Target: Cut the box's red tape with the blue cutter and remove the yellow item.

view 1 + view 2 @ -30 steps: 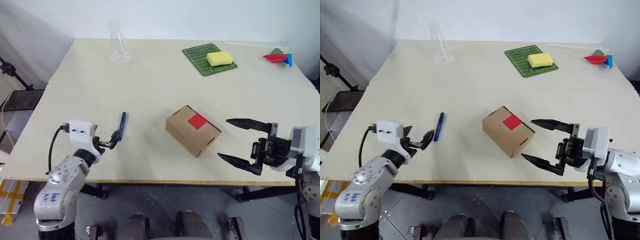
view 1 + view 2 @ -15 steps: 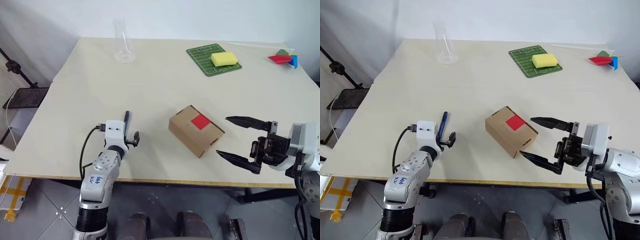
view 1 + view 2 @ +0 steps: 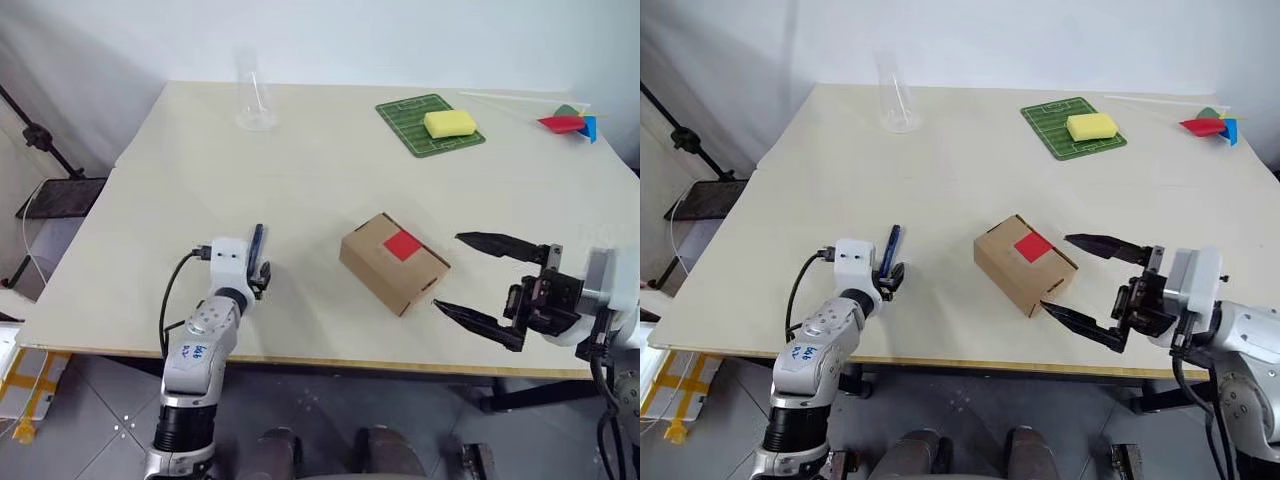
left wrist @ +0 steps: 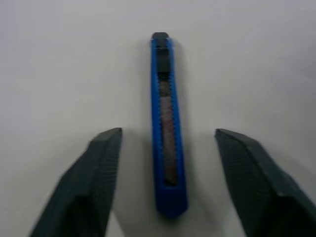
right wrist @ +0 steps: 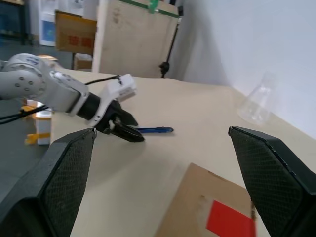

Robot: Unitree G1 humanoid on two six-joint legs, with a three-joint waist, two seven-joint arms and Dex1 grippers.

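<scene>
On the pale wooden bench (image 3: 330, 160), now straddling the slim dark-blue pen-shaped cutter (image 4: 166, 128) with left gripper (image 4: 168, 158) narrowing yet still apart, nearing pickup; right gripper (image 3: 478, 283) waiting spread wide.

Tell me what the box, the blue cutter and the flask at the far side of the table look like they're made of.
The box: brown corrugated cardboard, judging by its matte surface and folded flap edges. The blue cutter: probably moulded plastic, with a glossy blue shell and a ridged slider track; a metal blade inside can't be confirmed. The flask: clear glass or clear plastic, see-through with faint highlights; which one is unclear.
</scene>
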